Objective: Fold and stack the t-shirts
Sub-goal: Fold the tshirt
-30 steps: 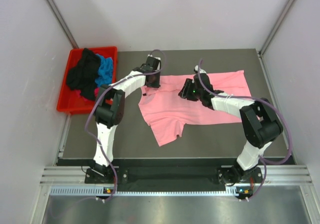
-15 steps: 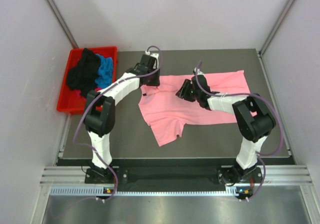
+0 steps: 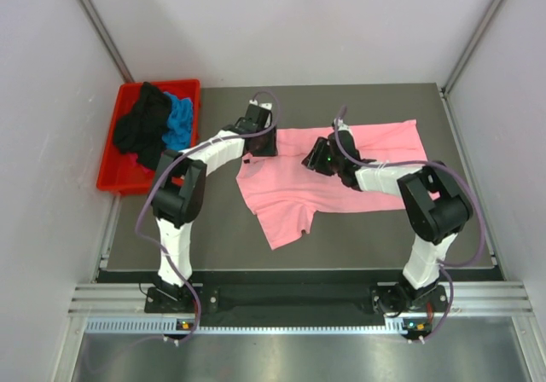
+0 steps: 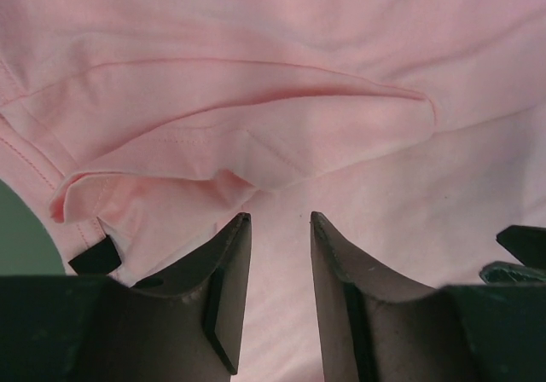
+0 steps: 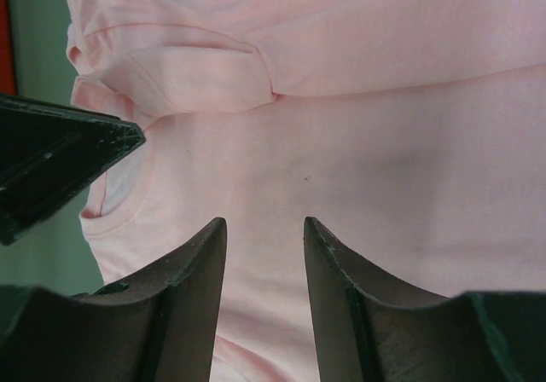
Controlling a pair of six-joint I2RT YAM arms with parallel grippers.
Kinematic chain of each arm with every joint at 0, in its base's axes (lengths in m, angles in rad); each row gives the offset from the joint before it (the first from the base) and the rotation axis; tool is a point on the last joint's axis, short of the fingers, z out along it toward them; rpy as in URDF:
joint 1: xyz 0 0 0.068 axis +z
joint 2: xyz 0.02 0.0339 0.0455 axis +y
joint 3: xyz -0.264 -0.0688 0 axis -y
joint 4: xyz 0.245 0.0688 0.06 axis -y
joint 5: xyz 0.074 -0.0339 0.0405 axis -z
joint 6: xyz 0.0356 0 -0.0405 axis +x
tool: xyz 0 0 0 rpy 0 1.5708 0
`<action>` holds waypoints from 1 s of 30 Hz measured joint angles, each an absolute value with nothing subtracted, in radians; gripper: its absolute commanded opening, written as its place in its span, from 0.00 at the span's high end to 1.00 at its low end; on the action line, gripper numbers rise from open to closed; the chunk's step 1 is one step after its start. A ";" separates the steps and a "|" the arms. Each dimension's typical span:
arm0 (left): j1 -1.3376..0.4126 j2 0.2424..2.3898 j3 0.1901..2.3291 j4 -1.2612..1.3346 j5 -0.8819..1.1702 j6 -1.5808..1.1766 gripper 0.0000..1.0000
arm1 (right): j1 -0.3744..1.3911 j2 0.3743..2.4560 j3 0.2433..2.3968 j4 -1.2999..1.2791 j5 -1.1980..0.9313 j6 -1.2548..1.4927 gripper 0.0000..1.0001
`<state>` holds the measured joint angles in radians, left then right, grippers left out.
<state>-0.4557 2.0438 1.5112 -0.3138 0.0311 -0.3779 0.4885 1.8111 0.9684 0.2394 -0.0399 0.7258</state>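
While other shirts [image 3: 152, 126] fill the red bin [image 3: 113, 179], both jaws gape above the pink t-shirt [image 3: 388, 143].

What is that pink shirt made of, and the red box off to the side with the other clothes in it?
The pink t-shirt looks like soft, matte knit cloth, perhaps cotton jersey: it creases, folds over itself and has stitched hems. The red bin looks like rigid, smooth plastic, judging by its even colour and straight moulded rim.
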 measured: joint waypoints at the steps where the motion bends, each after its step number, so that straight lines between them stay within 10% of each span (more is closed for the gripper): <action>1: -0.455 2.050 1.512 -0.308 0.029 -0.386 0.60 | 0.488 1.807 0.968 0.239 -0.039 0.725 0.58; 30: -0.451 2.136 1.560 -0.238 -0.023 -0.418 0.69 | 0.488 1.753 0.941 0.260 -0.028 0.717 0.58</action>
<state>-0.4511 2.1365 1.5604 -0.2382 -0.0235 -0.4179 0.4885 1.7535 0.9405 0.2600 -0.0277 0.7166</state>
